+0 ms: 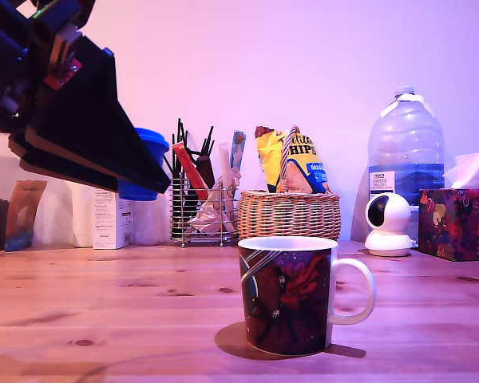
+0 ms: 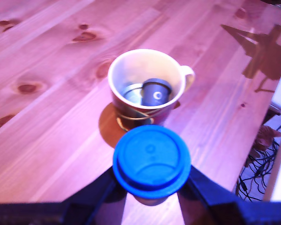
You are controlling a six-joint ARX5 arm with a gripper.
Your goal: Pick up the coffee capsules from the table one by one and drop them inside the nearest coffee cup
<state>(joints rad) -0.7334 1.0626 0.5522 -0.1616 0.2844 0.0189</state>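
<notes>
My gripper (image 1: 153,177) hangs high at the exterior view's left, well above the table (image 1: 104,303) and to the left of the coffee cup (image 1: 291,295). It is shut on a bright blue coffee capsule (image 1: 148,152). In the wrist view the capsule (image 2: 151,161) sits clamped between the dark fingers of the gripper (image 2: 151,176), short of the coffee cup (image 2: 147,86) and above it. The cup stands upright with its white handle toward the exterior view's right. Inside it lie a dark capsule (image 2: 155,92) and a silvery one (image 2: 131,93).
Along the back wall stand a wicker basket (image 1: 289,214) with snack bags, a wire holder (image 1: 201,207) of utensils, a big water bottle (image 1: 405,152), a white camera (image 1: 387,225), a tissue box (image 1: 457,222) and cartons (image 1: 112,217). The table edge (image 2: 264,154) has cables beyond it.
</notes>
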